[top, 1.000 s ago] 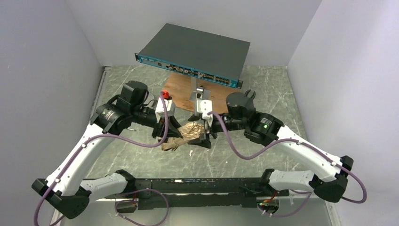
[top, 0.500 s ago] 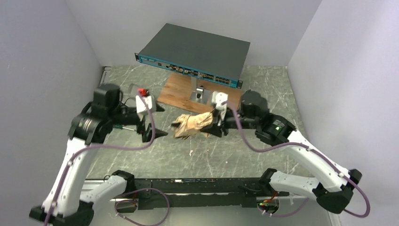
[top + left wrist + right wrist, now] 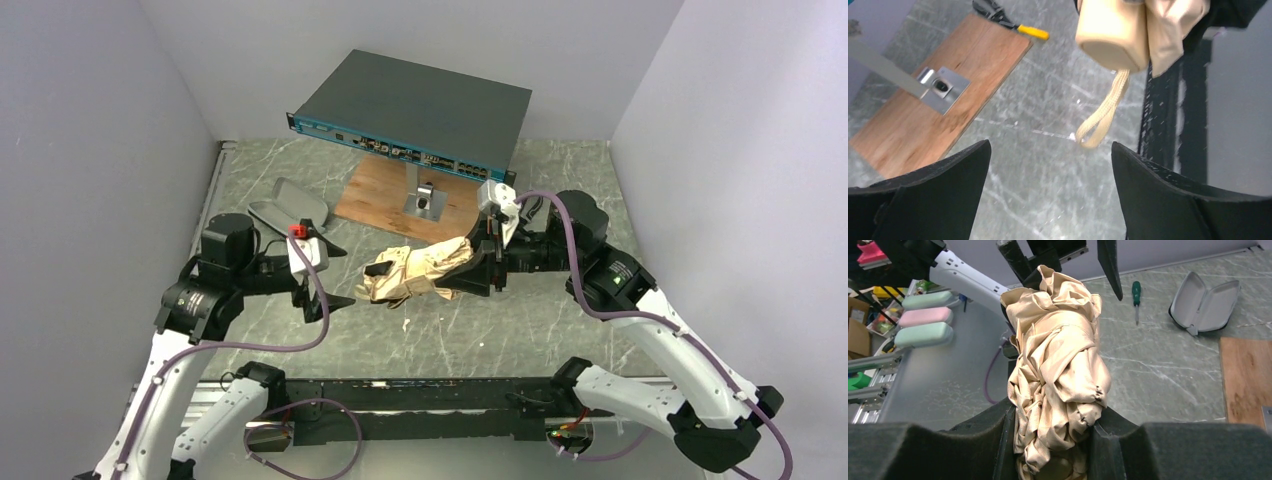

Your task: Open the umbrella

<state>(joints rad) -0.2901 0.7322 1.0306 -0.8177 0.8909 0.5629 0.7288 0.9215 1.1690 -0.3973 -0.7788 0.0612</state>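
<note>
Umbrella [image 3: 418, 272] has shifted up and to the right since 1 second ago, when it sat bunched between both grippers at the middle of the tabletop [image 3: 560, 200]. We now find it held clear of the marble, lying roughly level. It is still fully folded, its tan canopy crumpled. The cream handle [image 3: 1110, 31] and its strap loop [image 3: 1100, 120] point toward the left arm.

Right gripper [image 3: 482, 268]: fingers clamped on the canopy end, cloth bulging up between them in the right wrist view. Left gripper [image 3: 335, 272]: it has let go and drawn back to the left, and its 2 fingers stand wide apart with nothing between them. They are aimed at the handle, near it but not touching.

Step in hand, as we judge it: regrasp before extension. The next move likely calls for the left fingers to close on the handle and draw it away from the canopy while the right holds firm.

Pose: both wrists are turned level and face each other. The right forearm reaches in from the right and the left elbow is raised.

Beyond them lie an open grey case [image 3: 290, 205], a wooden board [image 3: 385, 195] and the network switch [image 3: 415, 105].
</note>
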